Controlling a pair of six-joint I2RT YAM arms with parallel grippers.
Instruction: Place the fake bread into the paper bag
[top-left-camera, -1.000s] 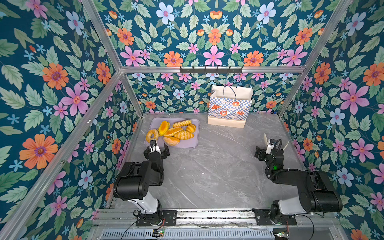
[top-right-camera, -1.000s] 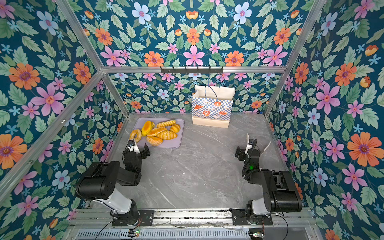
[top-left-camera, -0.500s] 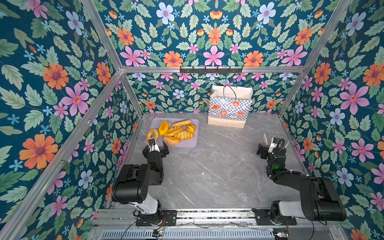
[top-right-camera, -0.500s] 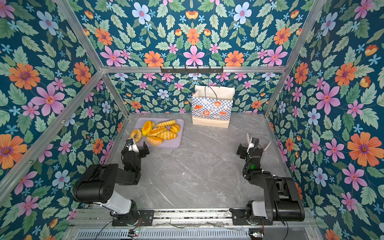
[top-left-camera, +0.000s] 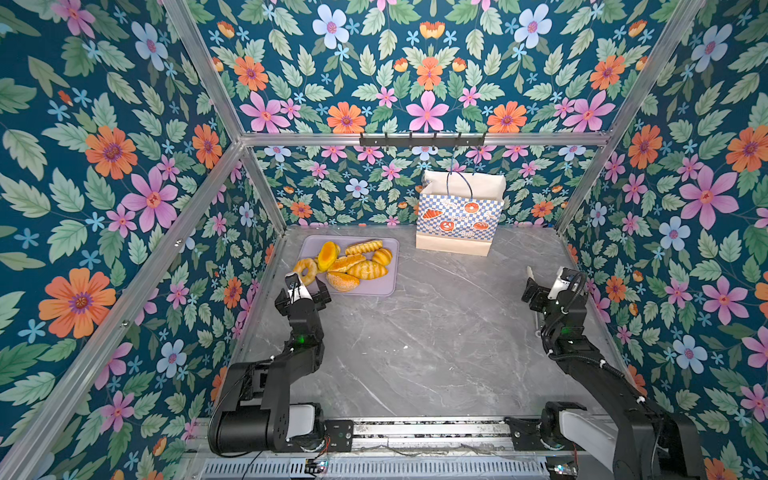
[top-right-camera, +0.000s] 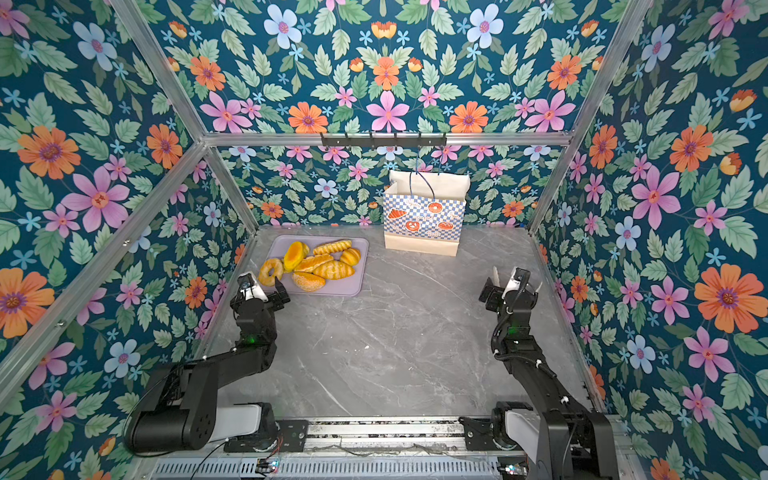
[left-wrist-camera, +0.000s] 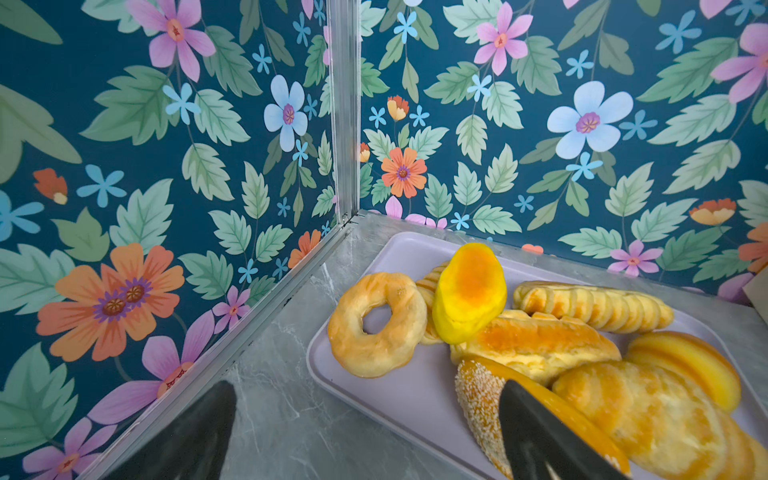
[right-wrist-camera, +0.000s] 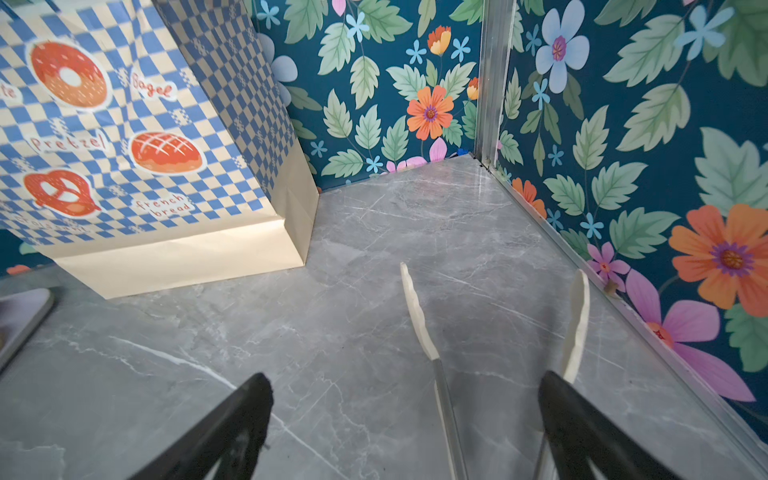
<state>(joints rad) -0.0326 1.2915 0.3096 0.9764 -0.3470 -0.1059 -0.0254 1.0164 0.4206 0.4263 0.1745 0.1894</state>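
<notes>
The fake bread looks light, glossy and probably slippery (left end effector and right end effector both stand apart, empty), so I would pinch the ring donut across its rim.

left end effector advanced to the donut at the tray's near corner, right end effector shifted slightly forward, both elbows lower

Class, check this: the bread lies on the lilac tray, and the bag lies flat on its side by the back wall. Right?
No: the bag stands upright by the back wall, as both top views show. The bread does lie on the tray.
</notes>
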